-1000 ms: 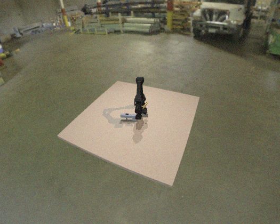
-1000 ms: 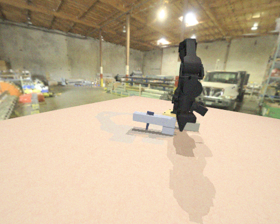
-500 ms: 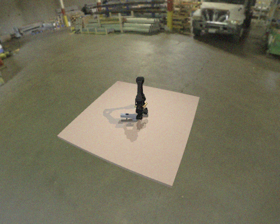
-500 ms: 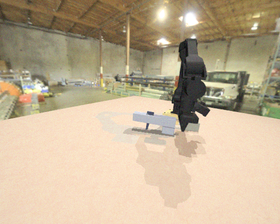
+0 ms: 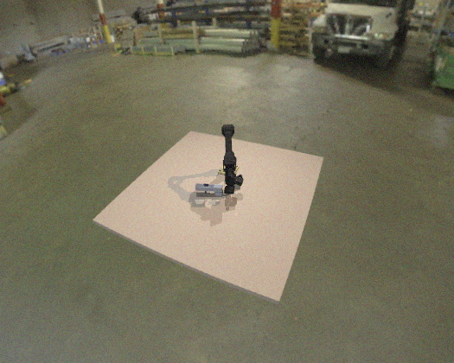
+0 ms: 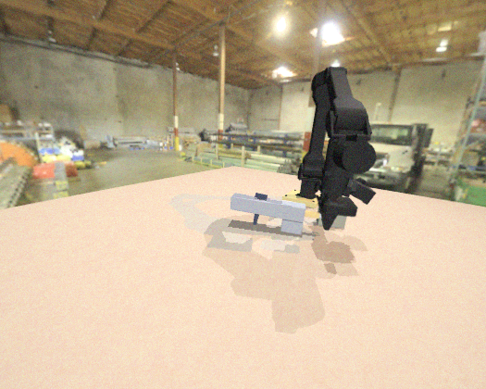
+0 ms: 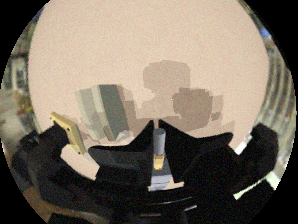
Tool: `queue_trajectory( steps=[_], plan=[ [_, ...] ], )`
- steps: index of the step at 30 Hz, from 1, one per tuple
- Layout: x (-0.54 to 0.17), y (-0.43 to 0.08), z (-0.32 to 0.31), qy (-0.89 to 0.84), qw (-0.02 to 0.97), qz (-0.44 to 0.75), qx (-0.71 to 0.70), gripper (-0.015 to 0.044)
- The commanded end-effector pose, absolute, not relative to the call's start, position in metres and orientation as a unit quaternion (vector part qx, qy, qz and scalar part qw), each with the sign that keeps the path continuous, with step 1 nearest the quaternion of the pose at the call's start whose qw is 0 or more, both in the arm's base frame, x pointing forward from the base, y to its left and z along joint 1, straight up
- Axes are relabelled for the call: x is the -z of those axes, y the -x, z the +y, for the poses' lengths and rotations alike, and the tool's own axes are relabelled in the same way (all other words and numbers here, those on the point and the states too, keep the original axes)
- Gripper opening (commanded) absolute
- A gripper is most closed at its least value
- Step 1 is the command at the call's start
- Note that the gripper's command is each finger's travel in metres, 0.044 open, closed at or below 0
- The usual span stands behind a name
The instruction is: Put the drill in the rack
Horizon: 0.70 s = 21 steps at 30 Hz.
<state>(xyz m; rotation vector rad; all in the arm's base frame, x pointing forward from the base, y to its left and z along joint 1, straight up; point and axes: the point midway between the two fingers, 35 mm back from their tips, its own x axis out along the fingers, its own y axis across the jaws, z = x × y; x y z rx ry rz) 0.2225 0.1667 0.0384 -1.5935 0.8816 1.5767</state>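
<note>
The blue-grey holder (image 5: 215, 188) (image 6: 280, 209) lies lengthwise, raised on a foot at its right end. The dark blue key (image 5: 206, 185) (image 6: 261, 196) is in its slot, its head at the top and its lower end sticking out below. My gripper (image 5: 229, 190) (image 6: 327, 226) (image 7: 156, 123) is at the holder's right end, shut on the drill. The drill (image 7: 159, 143) shows between the fingers as a grey rod with a yellow collar, in line with the holder. The grey-green rack (image 6: 339, 221) (image 7: 114, 109) stands just beyond the fingers; the arm hides it in the top view.
A yellow plate with small holes (image 6: 300, 198) (image 7: 68, 129) stands behind the holder, close to the arm. The pale pink table top (image 5: 244, 251) (image 6: 145, 296) carries the arm's shadows. The arm rises above the gripper.
</note>
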Motion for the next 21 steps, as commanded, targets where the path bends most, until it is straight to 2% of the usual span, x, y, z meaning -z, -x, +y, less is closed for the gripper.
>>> queue_trajectory(
  steps=[1, 7, 21],
  plan=[
    [-0.0384, -0.219, 0.1746, 0.617, 0.36, 0.341, -0.611, 0.0],
    [-0.0383, -0.2151, 0.1816, 0.617, 0.36, 0.34, -0.612, 0.0],
    [-0.0374, -0.2181, 0.1742, 0.617, 0.359, 0.341, -0.611, 0.0367]
  ],
)
